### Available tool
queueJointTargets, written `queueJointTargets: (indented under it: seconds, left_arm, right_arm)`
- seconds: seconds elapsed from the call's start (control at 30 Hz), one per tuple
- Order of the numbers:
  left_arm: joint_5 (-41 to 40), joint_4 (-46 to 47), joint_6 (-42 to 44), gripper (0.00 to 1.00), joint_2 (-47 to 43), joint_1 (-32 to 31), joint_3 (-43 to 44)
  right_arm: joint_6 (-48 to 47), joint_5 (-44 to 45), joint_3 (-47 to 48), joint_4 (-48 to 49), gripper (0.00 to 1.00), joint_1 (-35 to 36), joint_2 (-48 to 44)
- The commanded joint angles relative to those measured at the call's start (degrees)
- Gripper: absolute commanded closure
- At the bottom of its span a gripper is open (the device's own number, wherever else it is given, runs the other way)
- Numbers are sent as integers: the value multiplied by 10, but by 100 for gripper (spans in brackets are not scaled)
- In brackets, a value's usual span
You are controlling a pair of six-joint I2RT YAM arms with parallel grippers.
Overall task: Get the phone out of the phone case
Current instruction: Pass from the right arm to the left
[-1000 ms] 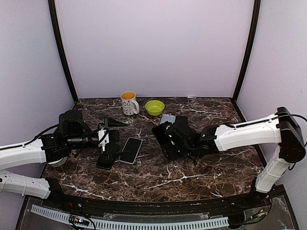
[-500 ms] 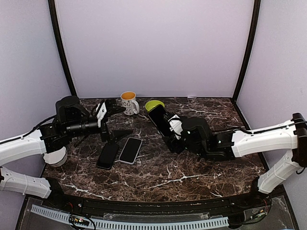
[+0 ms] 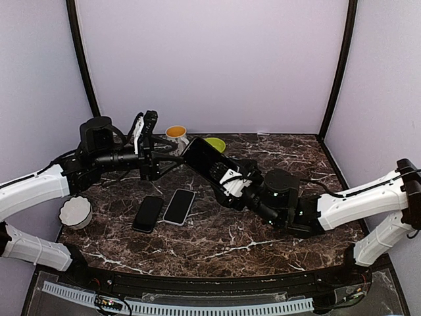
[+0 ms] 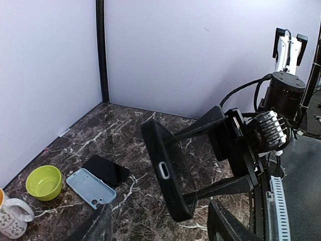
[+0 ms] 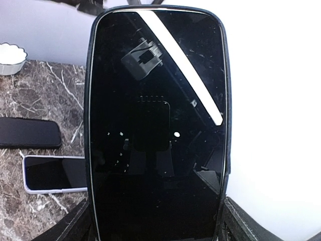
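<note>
The right tool [image 3: 222, 174] is pinching the phone [image 3: 199, 155] by its two long edges and holds it tilted in the air above the marble table [image 3: 263, 247], between the two arms. The phone sits inside its black case [image 4: 165, 173], and its dark screen faces the right wrist camera. The left tool [image 3: 156, 143] has its fingers spread wide, near the upper end of the phone and not touching it. Two other phones [image 3: 163, 210] lie flat on the table, side by side. A mug [image 3: 176, 133] and a green bowl [image 3: 214, 143] stand near the back wall.
</note>
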Motion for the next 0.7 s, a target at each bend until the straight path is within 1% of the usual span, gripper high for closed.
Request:
queueJointTargets:
  seconds: [0.0,0.03,0.07,0.27,0.3,0.33,0.37,0.43,0.47,0.5,0.57,0.6,0.63,0.67]
  left_arm:
    - [55,10,-65,38,10,7,24]
    - [65,9,-66,42,15,7,26]
    - [70,8,-67,49,16,8,27]
    - [91,14,-72,67,21,8,25]
    - [89,14,-72,74,22,8,25]
    - [89,14,-72,76,23,8,25]
    - [88,15,-72,83,24,9,25]
    - [84,13,-71,91,25,8,26]
    - [81,11,-70,93,25,8,27]
    - [80,10,-68,98,27,8,27]
    - [77,7,-63,100,28,8,28]
    - [79,7,-61,100,26,8,28]
    - [80,7,-55,100,24,8,27]
    - [83,8,-51,100,19,8,26]
  right_arm:
    - [-89,9,25,115,58,15,5]
    - [-100,14,27,120,58,17,10]
    - [-111,19,29,126,58,20,16]
    - [-154,47,45,154,59,28,48]
    - [-163,50,45,162,59,30,53]
    - [-169,53,45,172,59,32,56]
    - [-173,57,45,177,59,33,59]
    - [-177,61,48,181,59,35,64]
    - [-180,65,48,185,59,37,65]
    - [-181,68,48,187,58,39,66]
    - [-182,74,48,193,57,42,67]
    - [-180,77,48,191,52,44,66]
    - [-175,81,49,185,38,46,66]
    - [-166,88,52,175,17,47,66]
